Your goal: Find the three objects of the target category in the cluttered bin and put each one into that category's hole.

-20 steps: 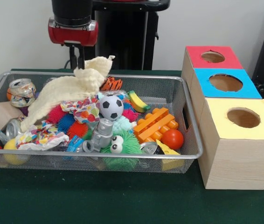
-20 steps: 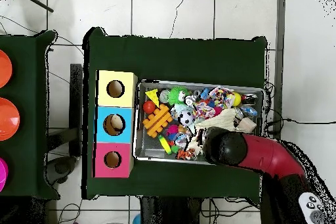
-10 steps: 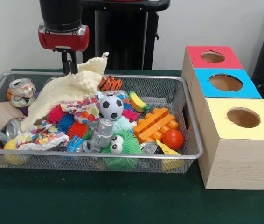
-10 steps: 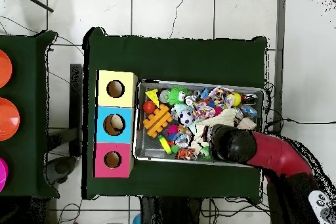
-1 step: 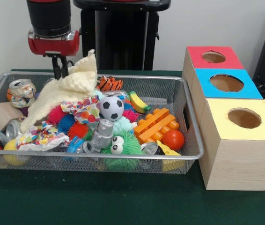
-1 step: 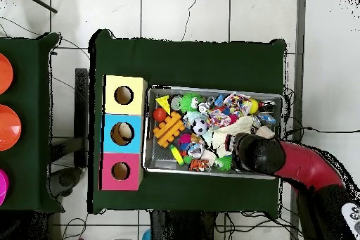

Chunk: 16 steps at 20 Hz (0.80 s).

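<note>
The gripper (image 5: 60, 70) hangs over the far left part of the wire bin (image 5: 188, 123), its thin dark fingers (image 5: 56, 69) drawn close together and pinching the top edge of a cream cloth (image 5: 62, 93). The cloth is lifted at that pinched corner, where one pointed tip stands up just right of the gripper; from there its long axis runs down and to the left, ending low among the clutter beside a crushed can (image 5: 11, 127).

Just below and right of the gripper lie a soccer ball (image 5: 111, 108), a polka-dot fabric (image 5: 84, 112), a grey robot toy (image 5: 103, 135) and a green fuzzy toy with eyes (image 5: 122, 147). Farther right sit an orange building block (image 5: 157, 124), a red ball (image 5: 173, 139) and a banana toy (image 5: 138, 102). Left of the gripper a crushed printed can (image 5: 21, 92) stands near the bin's wall.

Just to the right of the bin stand three wooden boxes in a row, topped red (image 5: 213, 57), blue (image 5: 226, 83) and yellow (image 5: 243, 119), each with a round hole.

The front view shows the pinch and the lifted corner. From overhead the arm (image 6: 299, 167) covers the gripper, and only a pale patch of cloth (image 6: 235, 129) shows beside it.

Everything rests on a dark green table cover (image 5: 99, 199); the overhead view shows white floor tiles (image 6: 183, 12) around it.
</note>
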Each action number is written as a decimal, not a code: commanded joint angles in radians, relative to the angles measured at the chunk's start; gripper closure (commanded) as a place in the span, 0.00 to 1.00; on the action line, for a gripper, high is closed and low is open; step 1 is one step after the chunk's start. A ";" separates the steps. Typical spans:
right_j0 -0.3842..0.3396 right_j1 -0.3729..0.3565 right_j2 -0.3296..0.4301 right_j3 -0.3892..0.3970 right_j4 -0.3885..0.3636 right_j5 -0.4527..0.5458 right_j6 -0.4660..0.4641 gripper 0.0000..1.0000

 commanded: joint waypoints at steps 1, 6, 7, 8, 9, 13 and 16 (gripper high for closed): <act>-0.042 0.050 0.113 -0.091 -0.076 0.077 -0.221 1.00; -0.066 0.037 0.141 -0.100 -0.087 0.119 -0.233 1.00; -0.069 0.039 0.146 -0.103 -0.091 0.122 -0.233 1.00; -0.072 0.040 0.150 -0.105 -0.095 0.125 -0.233 1.00; -0.074 0.044 0.153 -0.107 -0.100 0.124 -0.232 1.00; -0.072 0.049 0.161 -0.111 -0.115 0.123 -0.214 1.00; -0.070 0.042 0.163 -0.094 -0.127 0.108 -0.191 1.00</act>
